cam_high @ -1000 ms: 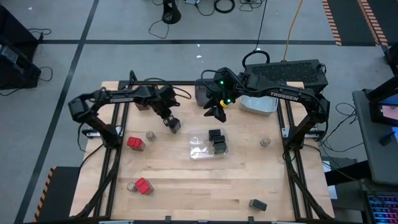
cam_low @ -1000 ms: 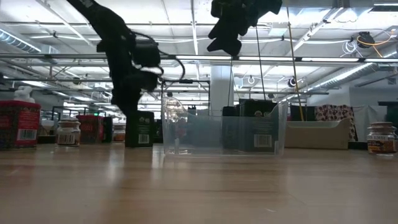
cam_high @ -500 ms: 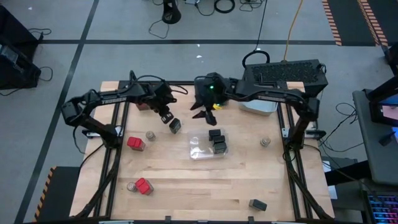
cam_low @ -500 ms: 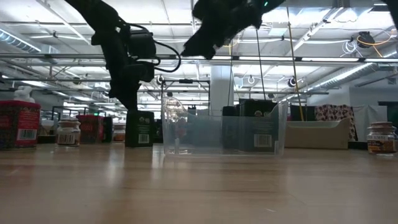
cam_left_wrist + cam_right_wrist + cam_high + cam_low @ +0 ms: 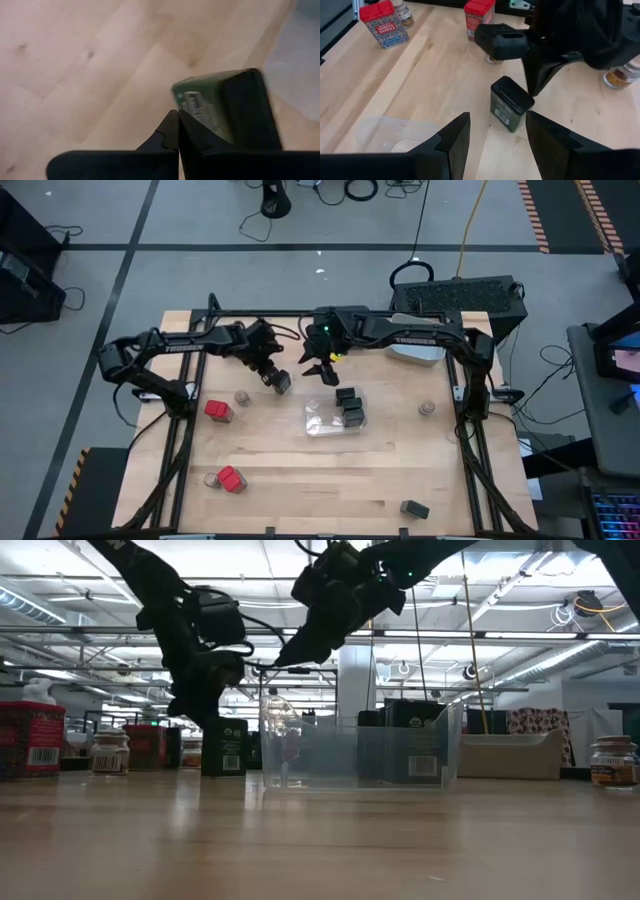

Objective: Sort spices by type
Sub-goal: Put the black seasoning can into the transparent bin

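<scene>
the dark spice tin stands on the counter just left of the clear bin, which already holds three dark tins. left gripper, fingers shut and empty, touches its top. right gripper hovers half open beside it, looks ready to grab and bin it

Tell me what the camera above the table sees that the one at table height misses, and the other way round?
Only the high view shows the dark box near the table's front edge, the front-left red-topped box with its jar, and the floor around the table. Only the low view shows the ceiling and room behind, and the labels on the black boxes in the clear bin. Both show the clear bin, the left claw shut beside a black spice box, the open right claw above the table, and a tan-lidded jar off to the right.
</scene>
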